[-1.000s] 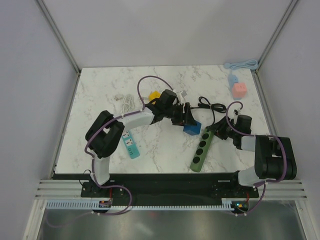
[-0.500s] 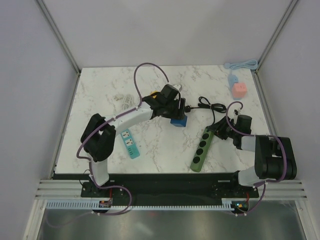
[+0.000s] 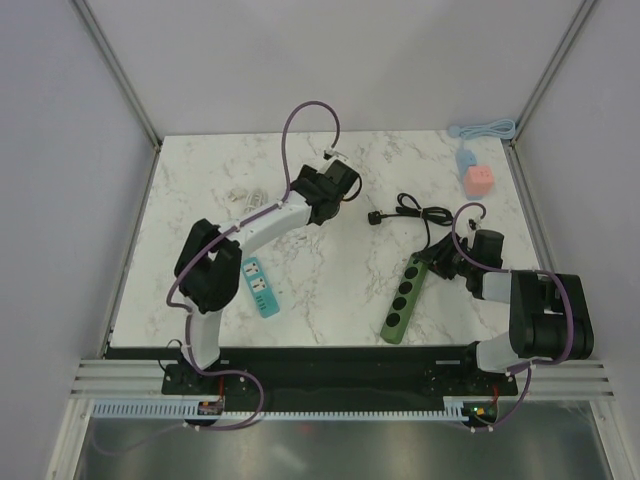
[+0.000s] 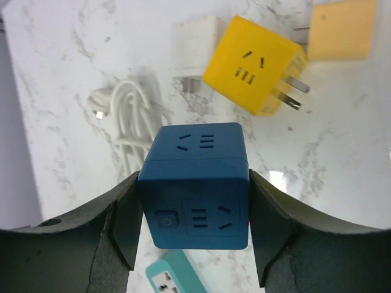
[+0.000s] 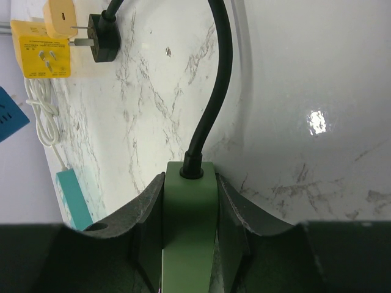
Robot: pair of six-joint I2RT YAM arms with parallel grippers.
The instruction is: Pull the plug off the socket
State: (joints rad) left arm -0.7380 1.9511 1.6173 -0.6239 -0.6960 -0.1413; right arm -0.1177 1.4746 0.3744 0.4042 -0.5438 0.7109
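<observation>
Two grippers each clamp a socket block, and the plug lies loose.
From above, the black plug (image 3: 377, 218) lies near the middle of the white marble table (image 3: 320, 290), lengthwise across it, with pins toward the left edge and cord coiled to its right. The left arm stretches toward the far edge, its left gripper (image 3: 335, 186) near the plug. At the left wrist, the fingers press both sides of a dark blue cube socket (image 4: 194, 183). At the right wrist, the right gripper (image 5: 189, 183) pinches the cord end of a green power strip (image 5: 188, 244).

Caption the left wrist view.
Left pincer grips a blue cube socket above the marble tabletop, yellow cube adapter beyond.
</observation>
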